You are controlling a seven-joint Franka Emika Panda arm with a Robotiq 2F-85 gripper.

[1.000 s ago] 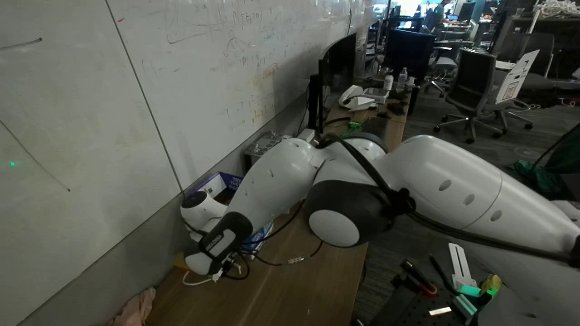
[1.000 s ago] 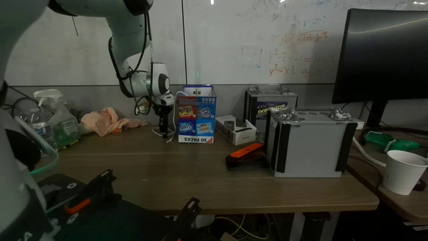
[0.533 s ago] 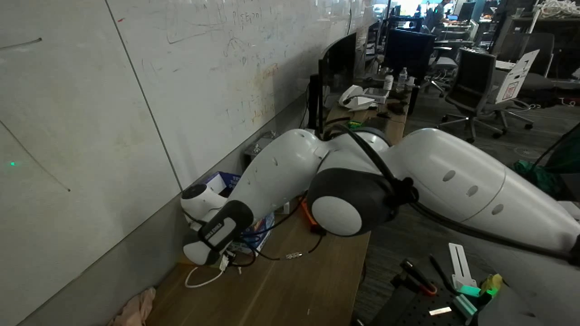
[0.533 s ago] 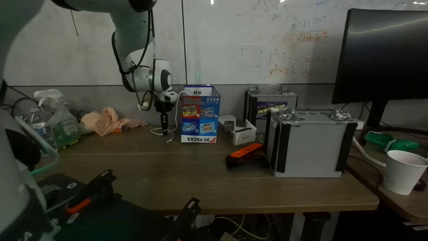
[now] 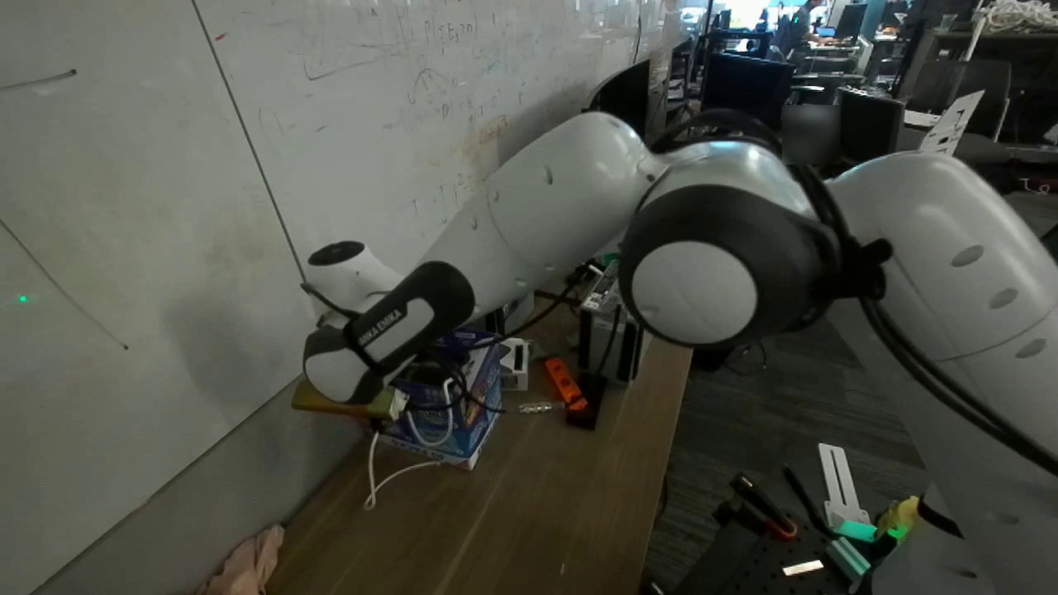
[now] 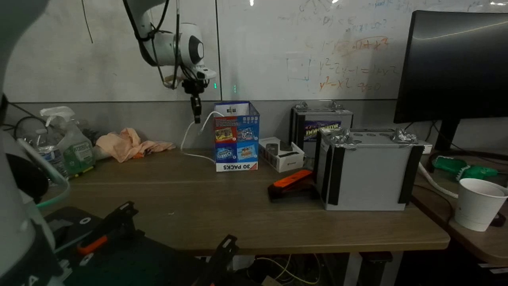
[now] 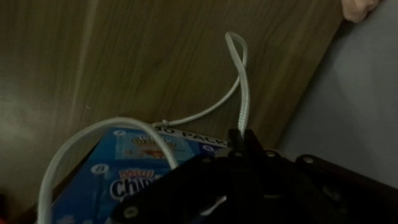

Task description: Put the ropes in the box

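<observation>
Pinching white rope [image 7: 245, 96] (slack below), the hand [image 6: 197, 119] hangs; the box [image 6: 237, 137] stands beside.

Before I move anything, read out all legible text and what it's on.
"30 PACKS": blue box, upside down in an exterior view.
"Chip", then covered: same box, wrist view.
"ANKA EMIKA": robot arm.
Probably "DOMINATOR": rear grey device.
Apparently "y²-2y-1", orange: whiteboard.
Too blurred or faint: spray bottle label, white panel, other box print, other handwriting.

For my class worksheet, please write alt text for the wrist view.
A black tool grips a white rope that trails onto a wood-grain table. More white rope arcs in front of a printed blue box.
</observation>
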